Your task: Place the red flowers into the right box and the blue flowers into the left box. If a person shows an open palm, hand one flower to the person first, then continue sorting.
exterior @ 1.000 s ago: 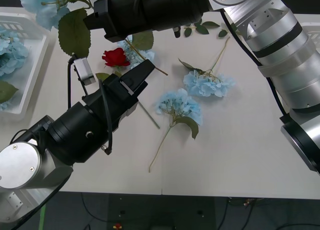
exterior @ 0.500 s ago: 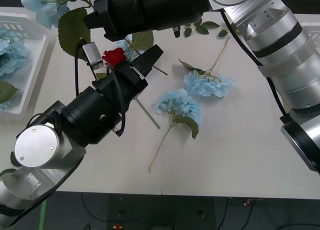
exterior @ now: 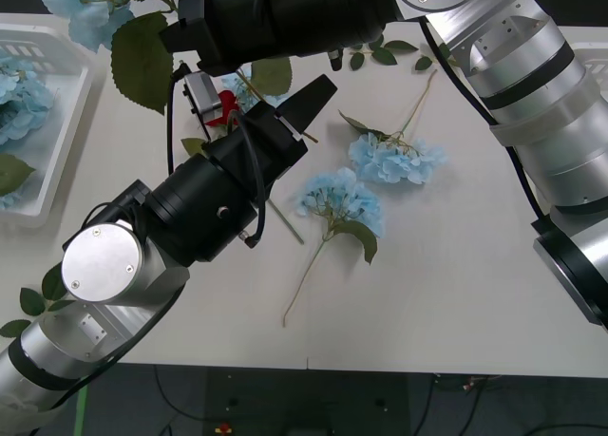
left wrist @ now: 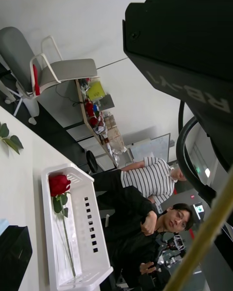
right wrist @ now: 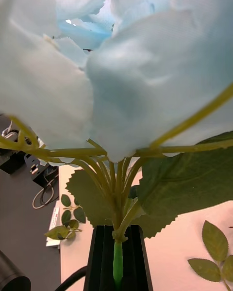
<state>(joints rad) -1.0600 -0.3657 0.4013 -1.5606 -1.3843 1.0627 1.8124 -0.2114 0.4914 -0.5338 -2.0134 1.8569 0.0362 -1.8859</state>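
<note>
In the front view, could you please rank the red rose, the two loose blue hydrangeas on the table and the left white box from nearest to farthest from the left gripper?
From the left gripper:
1. Red rose, just to its left, partly behind the arm.
2. The two blue hydrangeas: one to its right, one toward the robot; too close to call.
3. Left white box, far left edge.

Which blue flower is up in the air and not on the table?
The blue flower at the far left, clamped by its stem in the right gripper. The other loose blue flowers lie flat on the table.

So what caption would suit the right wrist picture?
Right gripper shut on a blue flower's stem, pale petals overhead.
</note>
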